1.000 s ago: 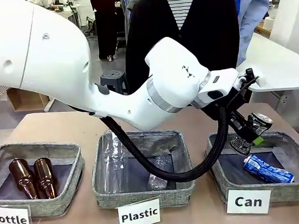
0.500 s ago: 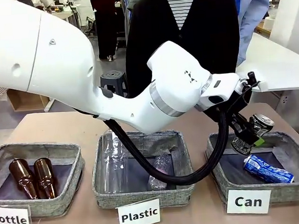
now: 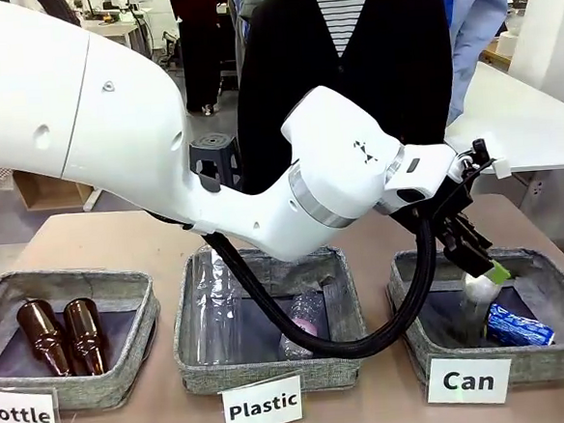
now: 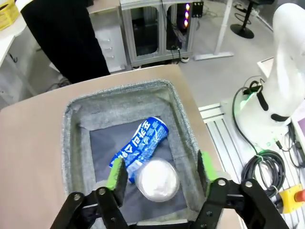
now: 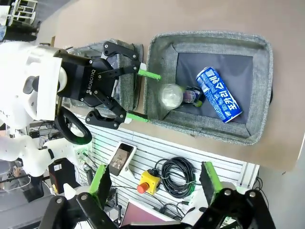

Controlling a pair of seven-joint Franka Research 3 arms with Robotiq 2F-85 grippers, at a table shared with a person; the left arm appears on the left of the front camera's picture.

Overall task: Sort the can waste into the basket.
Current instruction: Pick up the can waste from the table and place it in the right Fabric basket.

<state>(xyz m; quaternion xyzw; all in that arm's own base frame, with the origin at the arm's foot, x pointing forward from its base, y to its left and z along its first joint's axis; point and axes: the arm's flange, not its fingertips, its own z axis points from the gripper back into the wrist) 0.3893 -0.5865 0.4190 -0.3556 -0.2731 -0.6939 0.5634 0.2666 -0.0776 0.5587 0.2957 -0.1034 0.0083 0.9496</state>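
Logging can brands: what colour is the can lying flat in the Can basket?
Blue can with white lettering, clearest in the left wrist view.

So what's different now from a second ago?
The left gripper opened and let go of the dark can, which now drops blurred into the Can basket beside the blue can. The other baskets and their bottles are unchanged.

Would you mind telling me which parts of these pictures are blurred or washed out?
Front view: the dropped can is a pale motion smear beside the sharp blue can. Left wrist view: that can is a washed-out white blob between the left gripper's fingers. Right wrist view: it looks pale and soft too; wide-angle bending skews the basket.
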